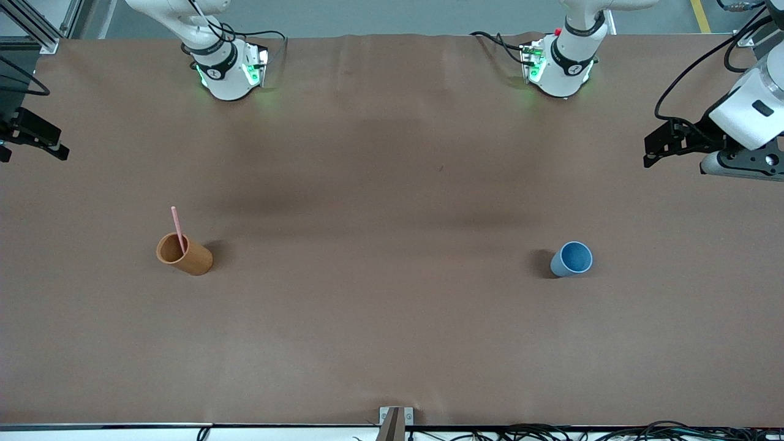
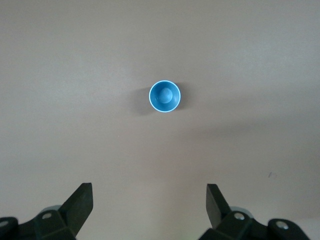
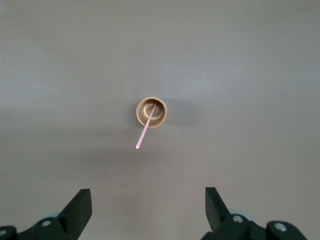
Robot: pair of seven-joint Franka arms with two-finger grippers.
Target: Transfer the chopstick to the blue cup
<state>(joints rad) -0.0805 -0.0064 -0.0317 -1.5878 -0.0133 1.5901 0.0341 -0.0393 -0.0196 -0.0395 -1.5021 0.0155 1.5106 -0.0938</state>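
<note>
The tabletop is wide, and the two cups stand well apart on it. The left end effector hangs high at its end of the tabletop, wide open and empty. The right end effector hangs at its end, wide open and empty too. The brown cup holds the chopstick, which leans. A grab could tip that cup. The blue cup is light, so a bump or bad drop could knock it over.
</note>
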